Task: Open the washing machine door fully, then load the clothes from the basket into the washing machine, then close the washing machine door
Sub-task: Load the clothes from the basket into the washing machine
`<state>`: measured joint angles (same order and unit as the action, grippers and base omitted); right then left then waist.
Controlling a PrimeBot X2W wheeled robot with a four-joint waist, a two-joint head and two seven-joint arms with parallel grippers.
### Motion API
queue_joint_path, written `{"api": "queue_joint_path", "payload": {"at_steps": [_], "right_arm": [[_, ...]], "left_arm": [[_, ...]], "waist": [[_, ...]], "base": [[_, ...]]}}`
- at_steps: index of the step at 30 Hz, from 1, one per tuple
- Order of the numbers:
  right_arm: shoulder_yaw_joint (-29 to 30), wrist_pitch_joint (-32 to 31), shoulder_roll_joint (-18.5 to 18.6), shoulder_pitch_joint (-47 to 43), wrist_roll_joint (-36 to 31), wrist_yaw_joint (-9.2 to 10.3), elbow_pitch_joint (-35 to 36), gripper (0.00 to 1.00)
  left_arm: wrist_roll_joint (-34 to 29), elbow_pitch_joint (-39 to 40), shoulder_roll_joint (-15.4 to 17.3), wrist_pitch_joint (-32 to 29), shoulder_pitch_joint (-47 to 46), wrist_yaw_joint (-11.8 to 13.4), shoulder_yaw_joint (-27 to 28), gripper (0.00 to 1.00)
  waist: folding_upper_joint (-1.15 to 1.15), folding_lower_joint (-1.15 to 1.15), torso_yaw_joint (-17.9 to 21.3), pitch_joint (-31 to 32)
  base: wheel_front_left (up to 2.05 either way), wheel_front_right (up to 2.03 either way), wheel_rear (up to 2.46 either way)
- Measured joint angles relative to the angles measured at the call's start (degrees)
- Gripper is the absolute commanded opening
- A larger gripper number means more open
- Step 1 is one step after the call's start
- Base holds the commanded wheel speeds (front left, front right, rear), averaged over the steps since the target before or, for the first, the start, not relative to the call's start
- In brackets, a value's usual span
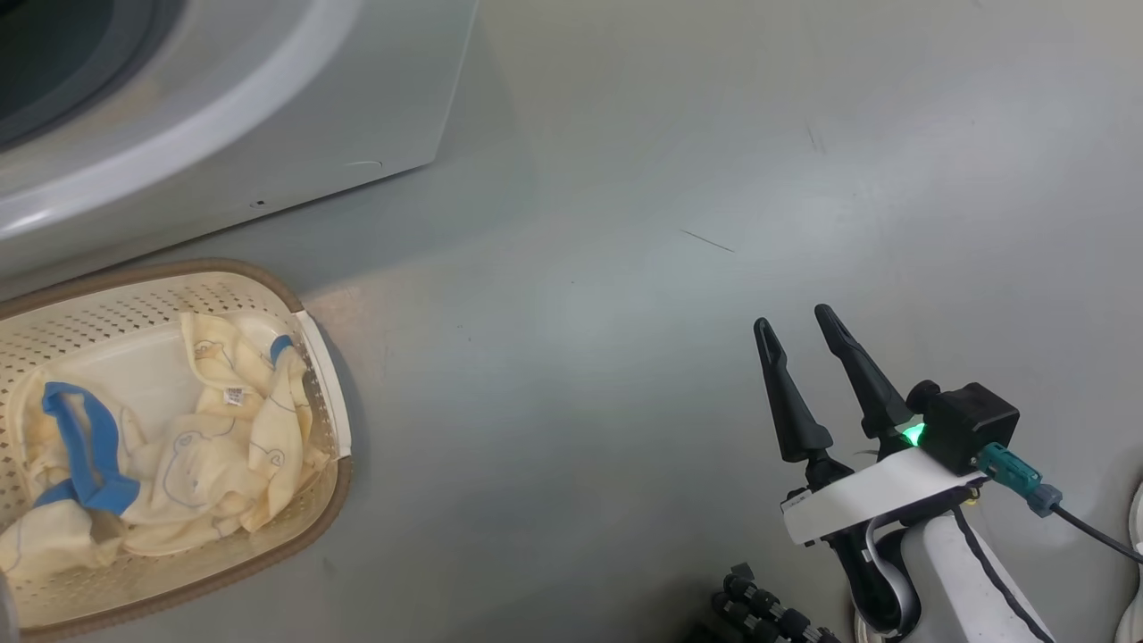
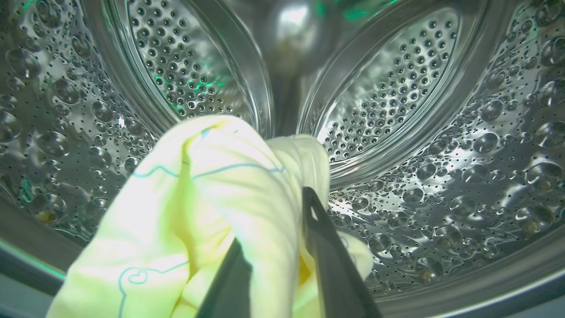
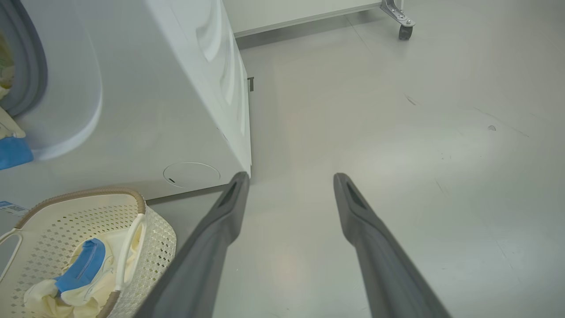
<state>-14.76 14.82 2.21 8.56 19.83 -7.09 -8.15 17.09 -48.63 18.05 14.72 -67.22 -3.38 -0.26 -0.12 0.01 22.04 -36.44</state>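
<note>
At the far left stood the washing machine (image 1: 268, 116), its white front and grey gasket (image 3: 26, 66) at the picture's edge; inside its perforated steel drum (image 2: 419, 132) was the left gripper (image 2: 273, 221), with one cream-yellow garment (image 2: 212, 185) – blue line print on it – bunched between and over its two dark fingers; whether those fingers pinched the cloth or merely had it lying between them I could not tell. Near the machine's foot, on the left, sat the basket (image 1: 330, 500), just beside the white front; the rest of the clothes (image 1: 205, 446) lay crumpled in it, a blue collar band uppermost at its left side. To the right stretched bare grey floor (image 1: 625, 357); at the near right the right gripper (image 1: 793, 320) hung above that floor, well apart from basket and machine – fingers spread wide, nothing between them, a green light glowing at its base.
</note>
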Motion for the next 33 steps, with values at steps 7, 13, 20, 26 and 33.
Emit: {"api": "queue_joint_path", "payload": {"at_steps": [7,13,20,26,33], "right_arm": [[0.7,0.0,0.0,0.0,0.0,0.0,-0.1,1.0],[1.2,0.0,0.0,0.0,0.1,0.0,-0.2,1.0],[2.3,0.0,0.0,0.0,0.2,0.0,-0.4,1.0],[3.8,0.0,0.0,0.3,0.2,0.0,-0.4,1.0],[5.3,0.0,0.1,0.6,0.2,0.0,-0.4,1.0]], "left_arm": [[0.0,-2.9,-0.6,0.0,-0.1,1.3,-0.2,1.0],[-0.4,-6.2,-2.3,0.0,-0.2,2.4,-0.6,1.0],[-0.4,-7.6,-4.9,0.0,-0.2,2.6,-1.7,1.0],[-0.4,-7.7,-7.3,0.0,-0.2,2.5,-2.2,1.0],[-1.3,-7.8,-9.2,0.0,0.2,2.7,-2.8,1.0]], "waist": [[0.0,0.0,-0.8,1.2],[0.0,0.0,-1.9,2.1],[0.0,0.0,-3.8,3.0],[0.0,0.0,-5.6,4.1],[0.0,0.0,-8.3,5.0]], "base": [[0.0,0.0,0.0],[0.0,0.0,0.0],[0.0,0.0,0.0],[0.0,0.0,0.0],[0.0,0.0,0.0]]}}
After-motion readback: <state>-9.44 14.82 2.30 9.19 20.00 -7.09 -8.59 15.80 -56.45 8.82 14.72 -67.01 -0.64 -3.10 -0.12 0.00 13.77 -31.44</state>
